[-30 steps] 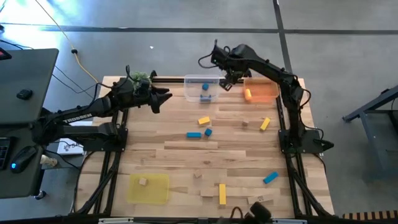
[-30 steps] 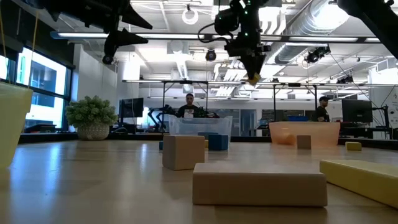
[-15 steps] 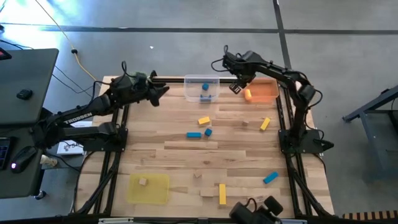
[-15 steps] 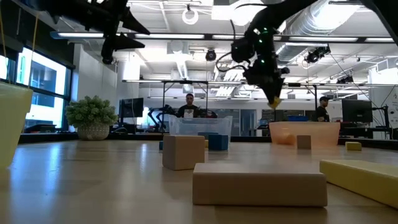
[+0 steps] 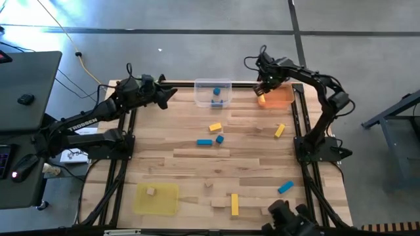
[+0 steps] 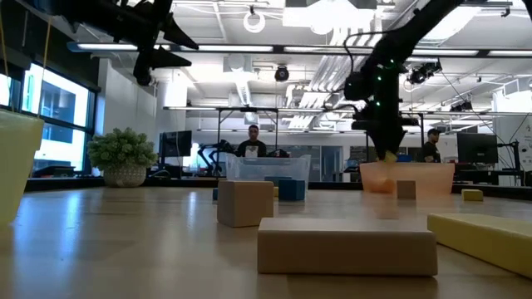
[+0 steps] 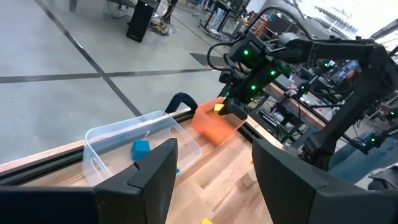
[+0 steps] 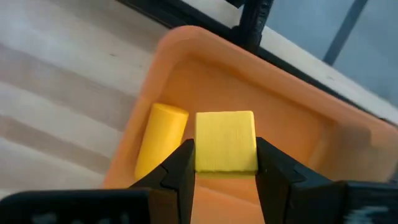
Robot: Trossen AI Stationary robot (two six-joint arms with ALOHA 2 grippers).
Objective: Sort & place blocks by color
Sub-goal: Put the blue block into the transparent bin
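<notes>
My right gripper (image 5: 264,88) hangs over the left part of the orange tray (image 5: 282,97) at the far right, shut on a yellow cube (image 8: 225,142). A yellow round block (image 8: 158,146) lies in that tray beside it. In the low view the gripper (image 6: 387,154) stands just above the tray's rim (image 6: 407,170). My left gripper (image 5: 172,94) is raised at the far left, open and empty, pointing toward the clear tray (image 5: 214,93), which holds blue blocks (image 5: 216,92). Yellow, blue and plain blocks lie scattered on the table. My right gripper pinches the yellow cube by two opposite sides (image 8: 202,149) between its two fingers (image 8: 177,168). The fingers come from above, pointing steeply down. The cube sits level in the hold, lifted clear above the orange tray's floor.
Loose blocks: yellow (image 5: 215,127), blue (image 5: 204,141), blue (image 5: 220,139), yellow bar (image 5: 280,130), blue (image 5: 285,187), yellow bar (image 5: 234,204), plain ones (image 5: 209,185). A yellow tray (image 5: 164,204) with a plain cube sits near left. A green plant ball (image 6: 121,149) stands at the far left.
My right gripper has carried the yellow cube toward the table's right edge and down, from beside the clear tray to just over the orange tray, tipping to point more steeply down. My left gripper has swung a little toward the far edge.
</notes>
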